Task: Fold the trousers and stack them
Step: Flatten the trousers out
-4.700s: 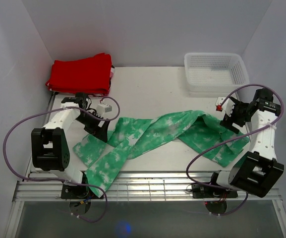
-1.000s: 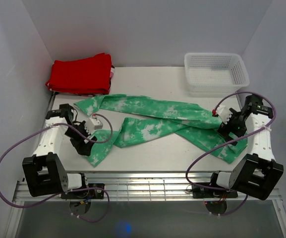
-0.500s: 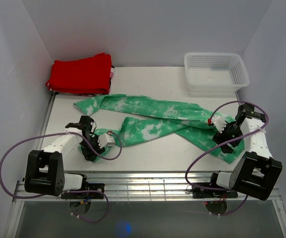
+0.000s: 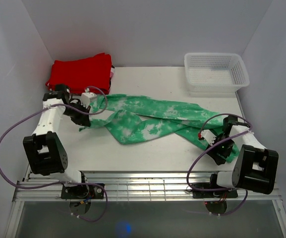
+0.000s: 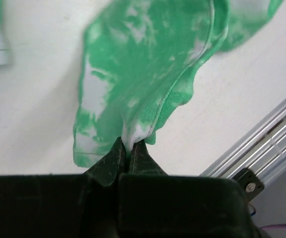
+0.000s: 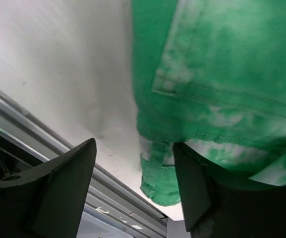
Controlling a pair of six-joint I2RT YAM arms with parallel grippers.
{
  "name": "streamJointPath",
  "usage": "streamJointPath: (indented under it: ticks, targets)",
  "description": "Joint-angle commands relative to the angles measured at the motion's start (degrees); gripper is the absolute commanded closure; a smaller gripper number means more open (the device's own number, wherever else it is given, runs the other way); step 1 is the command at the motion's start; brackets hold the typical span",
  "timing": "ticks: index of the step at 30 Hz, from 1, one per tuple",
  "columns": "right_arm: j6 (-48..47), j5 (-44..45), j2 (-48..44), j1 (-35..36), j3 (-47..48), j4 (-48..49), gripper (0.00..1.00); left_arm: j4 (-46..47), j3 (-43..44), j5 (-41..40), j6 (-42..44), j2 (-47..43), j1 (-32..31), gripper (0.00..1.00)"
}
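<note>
Green trousers [image 4: 152, 116] apparently lie left-right.

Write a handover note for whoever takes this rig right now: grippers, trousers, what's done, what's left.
Left gripper: shut on a pinch of the trousers at their left end, near the red garment.
Right gripper: open, fingers either side of the waistband edge at the near right, nothing gripped.
Trousers: stretched loosely across the table, legs overlapping, not folded.
Done: one leg laid out along the back, and the left pinch.
Left: grip the waist end, fold, then stack.
</note>
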Motion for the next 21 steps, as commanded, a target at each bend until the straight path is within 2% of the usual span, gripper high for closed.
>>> streamJointPath:
  ticks: [1,2,4,5,6,8,9,12,16,18,21]
  targets:
    - [2.31,2.51,3.19,0.28,-0.95,10.76,0.32,-9.59,7.44,11.87,-6.17,3.93,6.08,1.0]
    - [2.31,3.13,3.29,0.28,-1.21,12.01,0.44,-11.6,10.41,12.83,-6.61,4.99,7.57,1.0]
    - [1.18,3.66,3.11,0.19,-1.74,13.86,0.63,-12.59,13.16,14.68,-9.93,7.71,12.57,1.0]
    - [0.65,5.23,2.68,0.1,-1.74,13.86,0.83,-13.37,14.47,15.47,-10.83,8.77,14.68,1.0]
    - [0.12,5.85,1.98,0.02,-1.92,13.6,0.92,-15.56,17.79,16.26,-11.44,9.91,19.31,1.0]
    - [-3.54,5.95,-1.62,-1.03,-2.18,11.77,0.92,-15.76,20.63,18.03,-15.39,12.81,24.52,1.0]
    - [-5.49,5.68,-3.37,-1.65,-2.18,10.62,0.92,-15.76,23.51,18.55,-16.01,13.43,29.94,1.0]
    - [-14.98,4.72,-9.97,-4.98,-1.31,5.72,0.92,-15.84,29.23,17.68,-16.63,15.89,37.17,1.0]
    - [-26.23,2.52,-14.38,-10.87,1.5,0.78,0.92,-15.67,35.22,15.05,-16.99,19.75,41.94,1.0]
    - [-30.09,1.73,-12.29,-14.21,4.92,-2.03,0.92,-15.41,36.81,12.85,-16.9,21.51,43.0,1.0]
    - [-31.17,0.41,-8.24,-17.21,10.01,-4.41,0.92,-15.58,36.82,11.17,-15.76,23.36,43.0,1.0]
